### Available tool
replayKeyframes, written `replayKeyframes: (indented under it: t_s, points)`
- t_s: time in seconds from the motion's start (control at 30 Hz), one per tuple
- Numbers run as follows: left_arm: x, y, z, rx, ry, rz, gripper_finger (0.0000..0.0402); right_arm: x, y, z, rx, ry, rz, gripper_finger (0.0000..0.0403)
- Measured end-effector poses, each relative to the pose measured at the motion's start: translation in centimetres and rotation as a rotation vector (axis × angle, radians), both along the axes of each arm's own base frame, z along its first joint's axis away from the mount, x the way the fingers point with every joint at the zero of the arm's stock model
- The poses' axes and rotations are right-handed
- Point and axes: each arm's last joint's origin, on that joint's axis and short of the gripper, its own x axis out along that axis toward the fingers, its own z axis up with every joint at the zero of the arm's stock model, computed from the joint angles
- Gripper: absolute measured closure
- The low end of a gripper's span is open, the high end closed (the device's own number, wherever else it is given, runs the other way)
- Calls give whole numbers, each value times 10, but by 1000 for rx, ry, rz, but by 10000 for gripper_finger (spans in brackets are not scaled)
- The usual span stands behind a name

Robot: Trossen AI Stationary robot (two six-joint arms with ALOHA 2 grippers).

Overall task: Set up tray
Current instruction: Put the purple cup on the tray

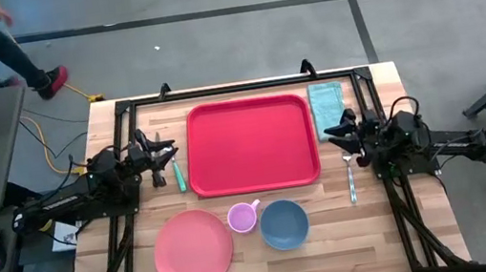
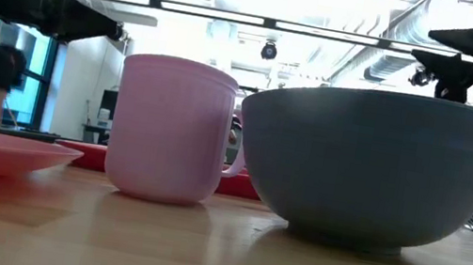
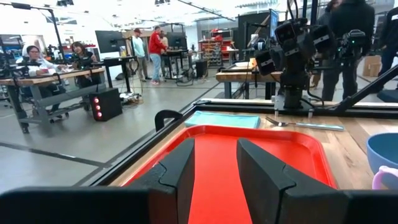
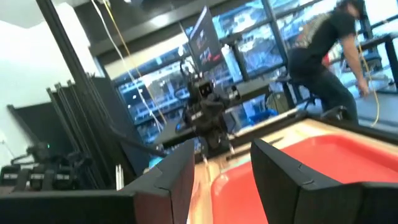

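Grey floor (image 1: pixel 210 44), workbenches (image 3: pixel 43 78), ceiling strip lights (image 2: pixel 236 16), windows (image 4: pixel 261 50)

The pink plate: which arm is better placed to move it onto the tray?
Probably the left. The plate lies on the left half of the table, nearer the left pincer, which is open and empty. The right pincer is beyond the tray, near the fork.

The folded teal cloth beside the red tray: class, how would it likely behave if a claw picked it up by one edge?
The cloth lies flat and folded beside the tray, so it is probably floppy and would droop or unfold. It looks thin, so likely light. Pushed, it might bunch up on the wooden table rather than slide whole.
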Motion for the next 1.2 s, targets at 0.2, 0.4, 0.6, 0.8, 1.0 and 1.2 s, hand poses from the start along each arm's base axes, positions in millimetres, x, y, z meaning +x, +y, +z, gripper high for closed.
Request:
replayKeyframes:
  t_s: [0.2, 0.4, 0.6, 0.8, 1.0, 1.2]
  points:
    - [-1, 0, 8, 6, -86, -7, 250, -4, 0, 16, -22, -97, -43, 265]
    - [-4, -2, 23, 109, -218, -18, 250, -9, 0, 31, -50, -157, -51, 265]
    - [-14, -5, 54, 189, -223, -2, 250, -17, 1, 57, -108, -213, -89, 265]
    - [-42, -12, 108, 262, -66, 9, 250, -21, 2, 94, -178, -120, -117, 265]
    - [-66, -19, 166, 311, 63, 6, 250, -12, 0, 143, -249, 36, -126, 265]
    - [-69, -20, 211, 340, 182, -6, 250, 18, -5, 201, -310, 193, -104, 265]
